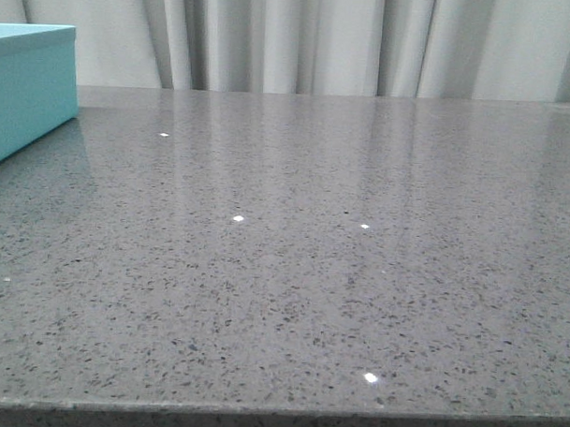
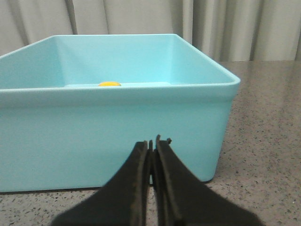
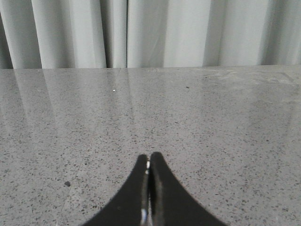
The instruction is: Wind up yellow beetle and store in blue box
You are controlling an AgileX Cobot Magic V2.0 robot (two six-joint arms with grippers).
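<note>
Both hands pressed together, empty — left hand (image 2: 153, 143) facing the blue box (image 2: 113, 136) (yellow beetle (image 2: 109, 84) inside), right hand (image 3: 149, 157) over table (image 3: 211, 122)

A grey speckled stone bench (image 1: 292, 270) fills the room's foreground, polished enough to catch small bright glints of overhead light. Right behind the bench's far edge hang pale, pleated curtains (image 1: 347, 42), covering the whole back wall.
</note>
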